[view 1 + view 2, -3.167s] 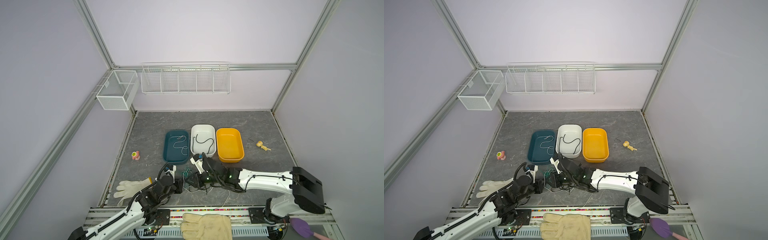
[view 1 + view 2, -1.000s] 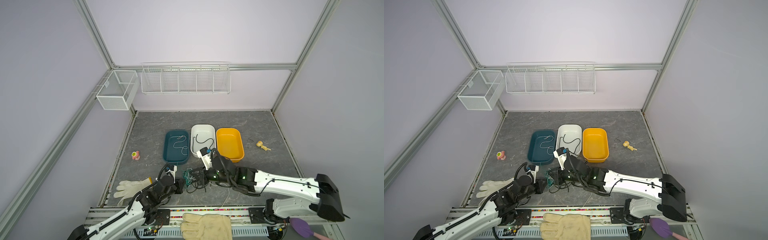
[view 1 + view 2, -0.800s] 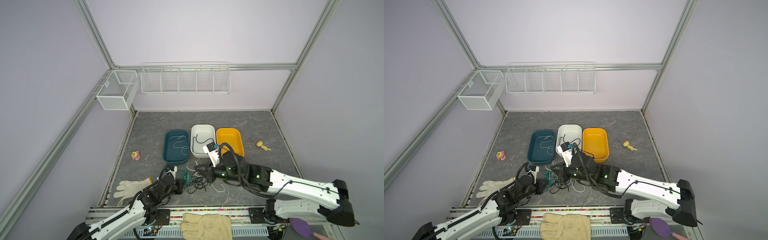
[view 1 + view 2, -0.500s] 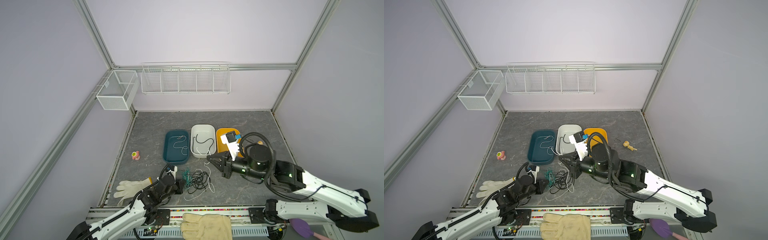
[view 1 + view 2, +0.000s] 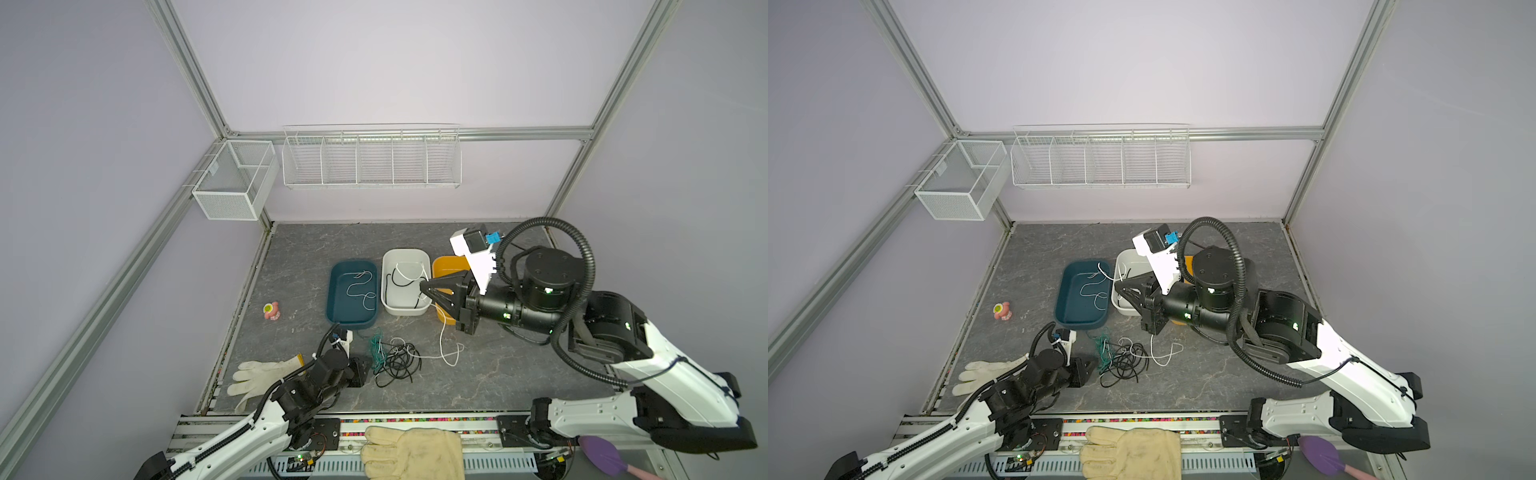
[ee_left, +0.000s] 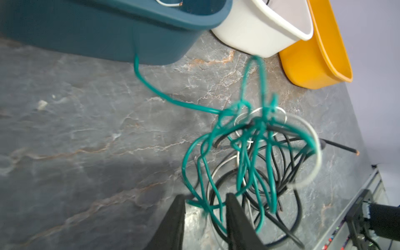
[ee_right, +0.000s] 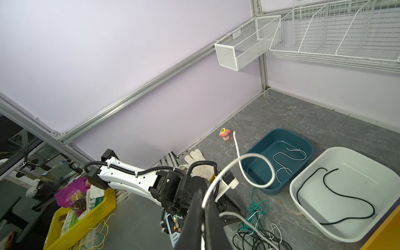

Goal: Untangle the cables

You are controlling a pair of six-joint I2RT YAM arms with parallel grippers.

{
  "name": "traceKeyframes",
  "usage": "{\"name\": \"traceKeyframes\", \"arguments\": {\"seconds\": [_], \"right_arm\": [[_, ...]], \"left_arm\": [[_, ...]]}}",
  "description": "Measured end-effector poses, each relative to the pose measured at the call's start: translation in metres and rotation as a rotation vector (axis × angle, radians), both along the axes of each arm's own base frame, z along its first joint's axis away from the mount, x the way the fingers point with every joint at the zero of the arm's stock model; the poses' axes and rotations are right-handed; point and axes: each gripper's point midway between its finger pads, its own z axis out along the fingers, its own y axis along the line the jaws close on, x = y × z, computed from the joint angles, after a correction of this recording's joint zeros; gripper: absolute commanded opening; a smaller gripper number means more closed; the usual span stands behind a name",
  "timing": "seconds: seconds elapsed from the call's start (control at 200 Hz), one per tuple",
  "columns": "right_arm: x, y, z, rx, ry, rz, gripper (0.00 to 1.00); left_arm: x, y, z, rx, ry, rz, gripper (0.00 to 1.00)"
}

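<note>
On near tabletop (image 5: 498,386), centre-left, heaped cables (image 5: 395,359): light, limp, springy, quick to snag. Right claw (image 5: 423,286) pressed together on white cable (image 7: 255,154), aloft near trays (image 5: 405,311). Left claw (image 6: 205,195) spread, teal loops (image 6: 244,151) between. Best taken near a free end.

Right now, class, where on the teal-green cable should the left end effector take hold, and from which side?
Probably the teal-green cable at its free tail toward the teal bin: it seems to lie alone on the table, clear of the tangle. Come from above, jaws across the strand.
</note>
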Motion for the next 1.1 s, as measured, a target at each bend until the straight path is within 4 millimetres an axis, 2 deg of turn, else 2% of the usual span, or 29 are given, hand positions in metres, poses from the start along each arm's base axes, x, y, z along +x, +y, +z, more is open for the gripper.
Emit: {"name": "traceKeyframes", "arguments": {"seconds": [0.19, 0.335, 0.465, 0.515, 0.685, 0.815, 0.969, 1.099], "right_arm": [[0.006, 0.000, 0.024, -0.001, -0.032, 0.016, 0.07], [0.019, 0.004, 0.037, -0.003, -0.038, 0.018, 0.07], [0.032, 0.017, 0.042, -0.012, -0.035, 0.034, 0.07], [0.037, 0.023, 0.042, -0.016, -0.030, 0.043, 0.07], [0.056, 0.054, 0.039, -0.018, -0.001, 0.094, 0.07], [0.082, 0.079, 0.036, -0.003, 0.028, 0.122, 0.07], [0.116, 0.099, 0.016, 0.001, 0.102, 0.136, 0.07], [0.138, 0.111, 0.001, 0.017, 0.159, 0.150, 0.07]], "left_arm": [[0.010, -0.003, 0.046, -0.014, -0.048, 0.018, 0.55], [0.012, 0.001, 0.079, -0.036, -0.079, 0.045, 0.67], [0.012, 0.009, 0.102, -0.044, -0.096, 0.077, 0.88], [0.012, 0.012, 0.109, -0.039, -0.095, 0.089, 1.00], [0.015, 0.026, 0.147, -0.012, -0.142, 0.136, 1.00], [0.021, 0.039, 0.176, 0.029, -0.201, 0.182, 1.00], [0.025, 0.063, 0.206, 0.097, -0.300, 0.242, 0.99], [0.027, 0.083, 0.222, 0.178, -0.395, 0.279, 0.99]]}}
